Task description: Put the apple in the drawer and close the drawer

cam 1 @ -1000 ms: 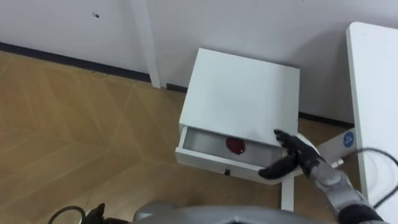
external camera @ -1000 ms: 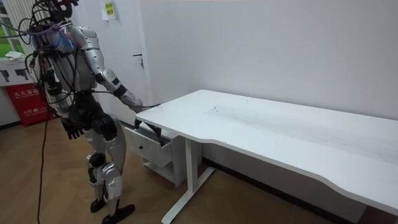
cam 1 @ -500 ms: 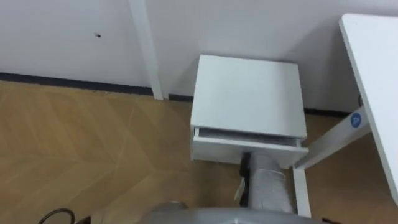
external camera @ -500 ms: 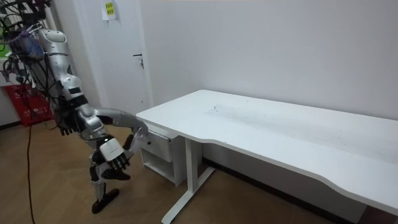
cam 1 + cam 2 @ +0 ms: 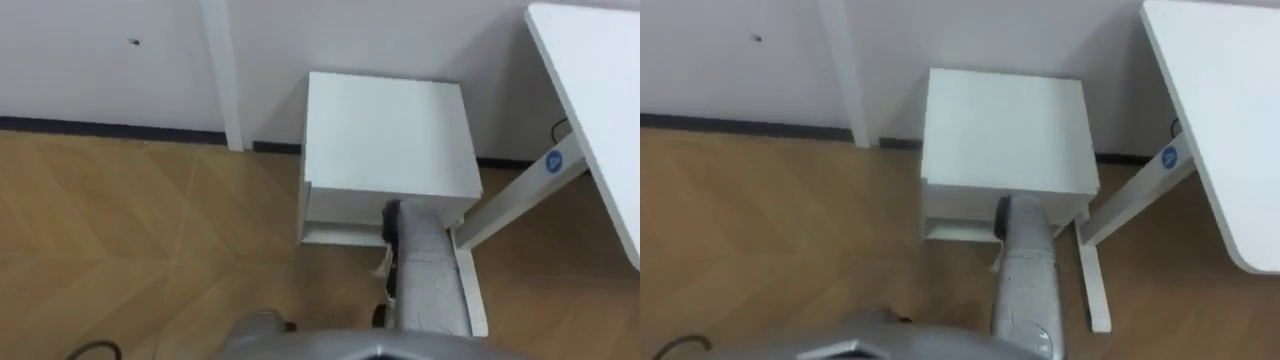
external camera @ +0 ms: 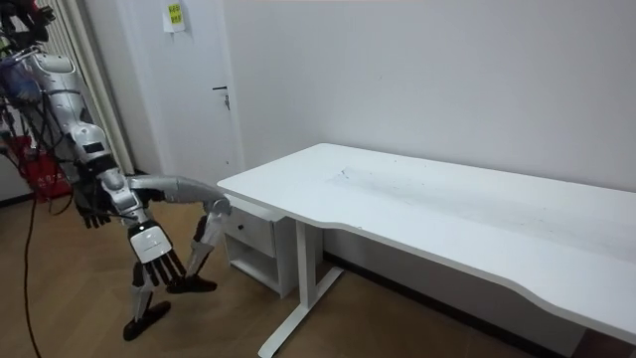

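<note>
The white bedside cabinet point(image 5: 385, 130) stands against the wall, beside the desk. Its drawer front point(image 5: 340, 205) sits flush with the cabinet body, and the apple is hidden. In the room view I stand leaning back on one leg, with the other leg raised and its knee against the drawer point(image 6: 248, 234). My right hand point(image 6: 159, 267) hangs low beside my thigh with its fingers spread and holds nothing. My left hand point(image 6: 89, 214) hangs behind me, fingers relaxed and empty.
The white desk point(image 5: 590, 100) runs along the right, and its slanted leg point(image 5: 510, 200) stands close to the cabinet's right side. A white door frame point(image 5: 215, 70) rises at the wall to the left. Wooden floor point(image 5: 130, 240) lies open to the left.
One second ago the drawer stood open with the apple in it and my right hand at its edge. The hand has since withdrawn, my knee has come up, and the drawer has slid in.
</note>
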